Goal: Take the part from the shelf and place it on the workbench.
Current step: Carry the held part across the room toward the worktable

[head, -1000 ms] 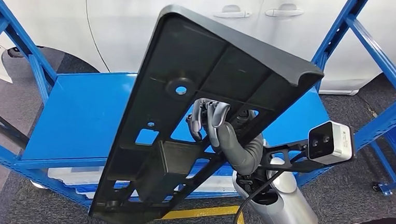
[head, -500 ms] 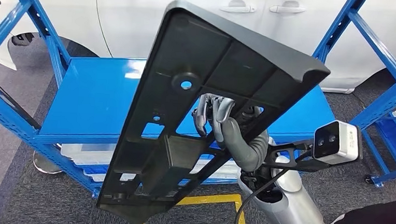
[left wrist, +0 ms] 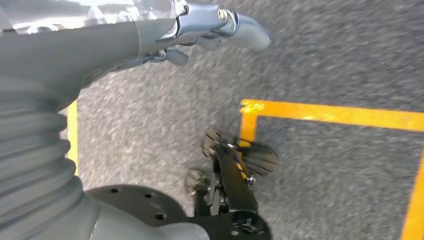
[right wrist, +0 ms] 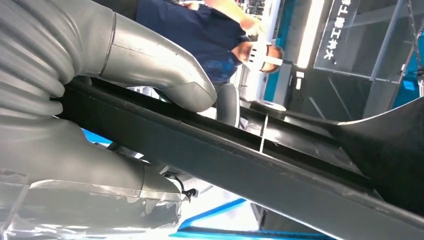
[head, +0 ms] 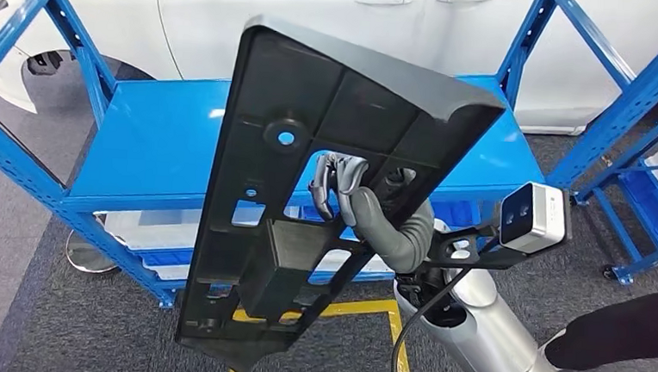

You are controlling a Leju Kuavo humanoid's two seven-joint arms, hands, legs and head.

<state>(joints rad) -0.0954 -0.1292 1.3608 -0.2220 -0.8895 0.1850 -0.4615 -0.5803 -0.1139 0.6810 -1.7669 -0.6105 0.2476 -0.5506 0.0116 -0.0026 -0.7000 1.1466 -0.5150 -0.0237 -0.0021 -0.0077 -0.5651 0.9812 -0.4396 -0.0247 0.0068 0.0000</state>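
The right robot hand point(head: 350, 200) gripped the big black part point(head: 310, 150) upright, at 12 o'clock above the blue shelf point(head: 156, 141), to carry it; the left robot hand point(left wrist: 215, 30) hung by the floor, and whether it was wide or narrow could not be told.

Ahead of me stands the blue shelf point(head: 151, 145), its top deck bare blue metal. On the tier beneath that deck lie pale white parts point(head: 146, 227). The shelf's feet rest on grey carpet floor point(head: 67, 325), where yellow tape point(head: 361, 309) runs just in front of the shelf.
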